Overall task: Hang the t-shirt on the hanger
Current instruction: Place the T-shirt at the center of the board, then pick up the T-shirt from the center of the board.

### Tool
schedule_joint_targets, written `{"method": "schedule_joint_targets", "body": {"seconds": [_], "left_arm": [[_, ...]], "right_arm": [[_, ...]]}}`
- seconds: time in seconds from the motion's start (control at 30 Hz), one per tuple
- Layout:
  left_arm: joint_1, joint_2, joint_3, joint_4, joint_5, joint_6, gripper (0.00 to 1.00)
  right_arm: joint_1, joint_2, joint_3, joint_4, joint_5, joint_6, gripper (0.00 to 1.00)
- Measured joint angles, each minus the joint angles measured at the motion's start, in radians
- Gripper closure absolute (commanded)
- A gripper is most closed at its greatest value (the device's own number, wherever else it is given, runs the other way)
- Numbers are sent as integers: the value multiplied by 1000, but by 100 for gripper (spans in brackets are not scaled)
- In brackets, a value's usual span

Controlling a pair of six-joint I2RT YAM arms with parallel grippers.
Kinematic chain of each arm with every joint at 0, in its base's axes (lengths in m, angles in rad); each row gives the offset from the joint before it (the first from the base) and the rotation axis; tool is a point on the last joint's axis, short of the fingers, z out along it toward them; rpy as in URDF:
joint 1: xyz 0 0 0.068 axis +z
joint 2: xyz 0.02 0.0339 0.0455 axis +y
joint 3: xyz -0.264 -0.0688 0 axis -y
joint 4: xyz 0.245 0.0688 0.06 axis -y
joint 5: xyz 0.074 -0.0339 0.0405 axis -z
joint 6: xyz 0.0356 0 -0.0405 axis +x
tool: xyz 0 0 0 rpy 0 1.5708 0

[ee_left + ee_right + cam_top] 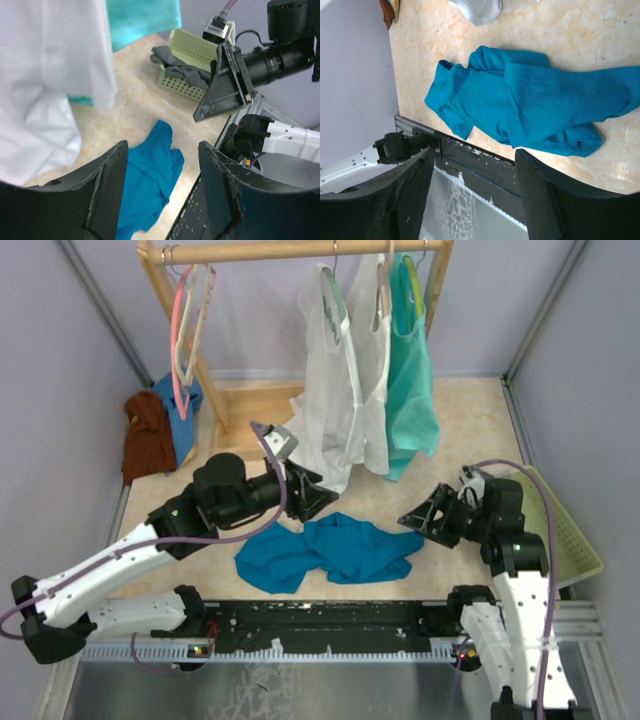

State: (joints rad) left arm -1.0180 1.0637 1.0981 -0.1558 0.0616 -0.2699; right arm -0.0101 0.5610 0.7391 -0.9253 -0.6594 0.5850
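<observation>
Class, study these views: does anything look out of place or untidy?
Yes. The t-shirt lies crumpled in a heap on the table, while some other clothes hang from the rail.

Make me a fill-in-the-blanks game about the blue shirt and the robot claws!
1. The blue shirt lies crumpled on the ____.
2. The left claw and the right claw hold nothing, and both are ____.
3. The grey cloth sits in the pale green ____.

Missing words: table; open; basket.
</observation>
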Motion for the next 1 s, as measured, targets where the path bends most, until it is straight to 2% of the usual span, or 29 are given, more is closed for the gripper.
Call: {"method": "schedule_joint_targets", "body": {"seconds": [0.1,0.17,0.33,0.47,0.57,0.77,1.0], "left_arm": [[0,-103,-62,-81,-44,-40,35],[0,-151,-100,-136,-71,-60,35],[0,-254,-158,-273,-142,-108,36],[0,-315,-162,-345,-185,-132,36],[0,-337,-162,-377,-208,-143,36],[0,-340,-162,-420,-230,-153,36],[0,-343,-162,-432,-242,-156,36]], "right_arm": [[52,68,-12,75,11,11,41],[158,106,-12,131,56,27,41],[579,196,-11,237,289,88,50],[921,290,-9,275,562,137,51],[1099,402,19,280,748,149,53],[1248,644,118,293,999,132,53],[1278,819,188,311,1107,89,53]]}}
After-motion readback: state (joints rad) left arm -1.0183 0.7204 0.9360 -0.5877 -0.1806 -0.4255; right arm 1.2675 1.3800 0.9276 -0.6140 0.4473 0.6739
